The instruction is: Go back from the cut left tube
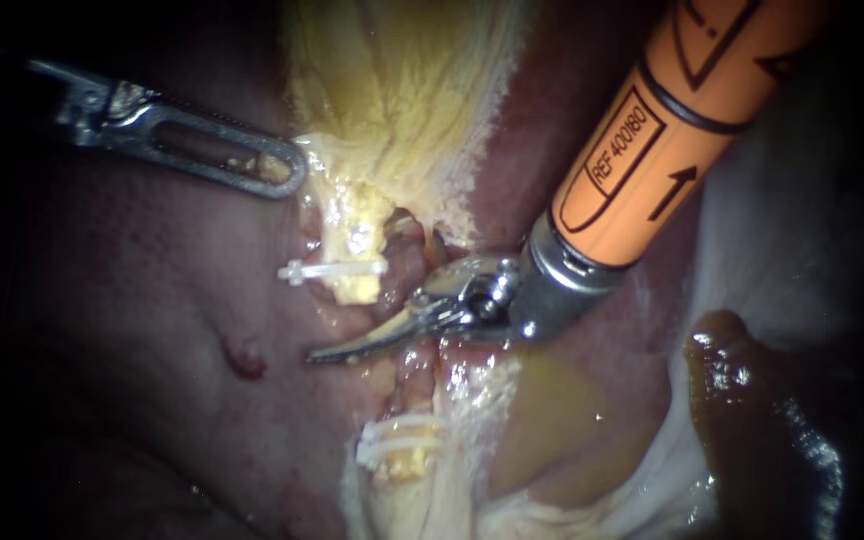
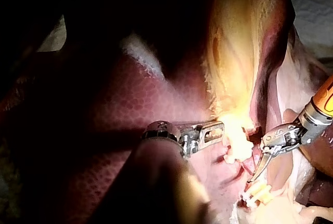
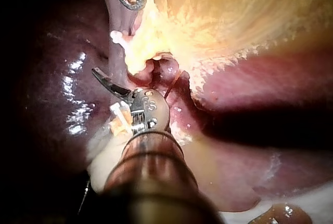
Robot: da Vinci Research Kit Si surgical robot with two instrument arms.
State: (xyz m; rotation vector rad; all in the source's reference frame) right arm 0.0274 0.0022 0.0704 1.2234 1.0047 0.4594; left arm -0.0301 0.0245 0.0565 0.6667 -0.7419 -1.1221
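The left tube is cut in two. Its upper stump [image 1: 357,255] carries one white clip [image 1: 332,270]; its lower stump [image 1: 402,465] carries two white clips [image 1: 395,440]. My right instrument [image 1: 327,352], on an orange shaft from the upper right, lies across the gap between the stumps with its thin curved jaws shut and nothing in them. It shows likewise in the left wrist view [image 2: 256,174] and the right wrist view [image 3: 100,74]. My left instrument [image 1: 287,165] comes from the upper left, its slotted jaws shut on the yellow edge of the gallbladder [image 1: 402,90].
Dark red liver [image 1: 152,330] fills the left and lower part of the endoscope view. A pool of brown fluid [image 1: 762,420] lies at the lower right beside pale tissue [image 1: 812,230]. A small red spot [image 1: 244,362] marks the liver near the right instrument's tip.
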